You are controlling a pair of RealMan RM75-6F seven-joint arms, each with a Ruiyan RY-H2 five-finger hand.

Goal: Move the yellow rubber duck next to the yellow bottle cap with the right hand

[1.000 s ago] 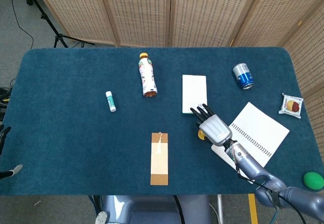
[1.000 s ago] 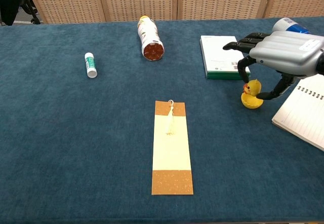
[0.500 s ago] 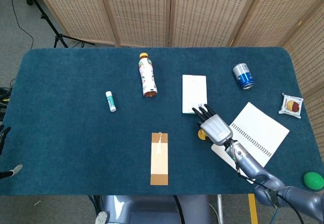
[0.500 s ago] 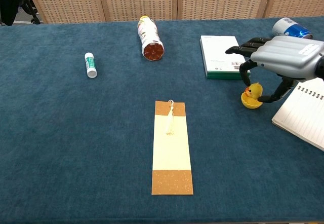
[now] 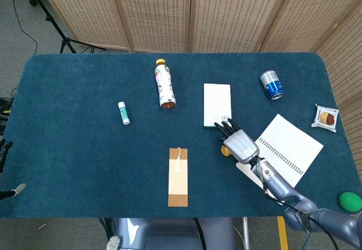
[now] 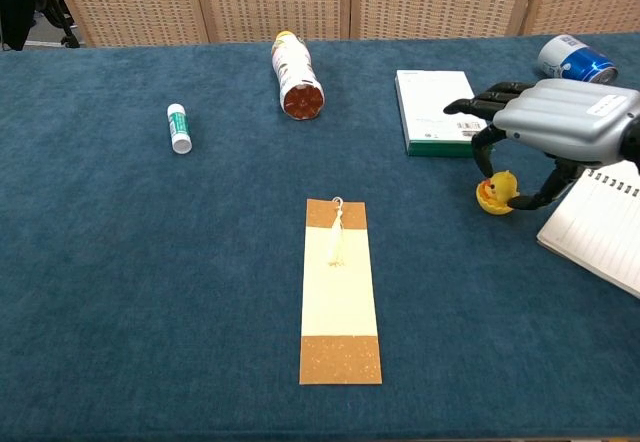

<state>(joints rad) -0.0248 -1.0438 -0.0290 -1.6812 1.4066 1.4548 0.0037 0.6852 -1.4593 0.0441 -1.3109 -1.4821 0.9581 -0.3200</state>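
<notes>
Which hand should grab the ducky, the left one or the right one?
The right hand. It is already over the duck, with fingers curled down around it, on the table's right side. The left hand shows only at the left edge of the head view, so it is farther off.

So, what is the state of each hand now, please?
Left hand: open, at the table's left edge.
Right hand: over the yellow rubber duck, fingers around it; whether it grips cannot be told.

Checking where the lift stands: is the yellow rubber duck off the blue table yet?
No, in the chest view the yellow rubber duck sits on the blue table, with the right hand arched over it.
</notes>
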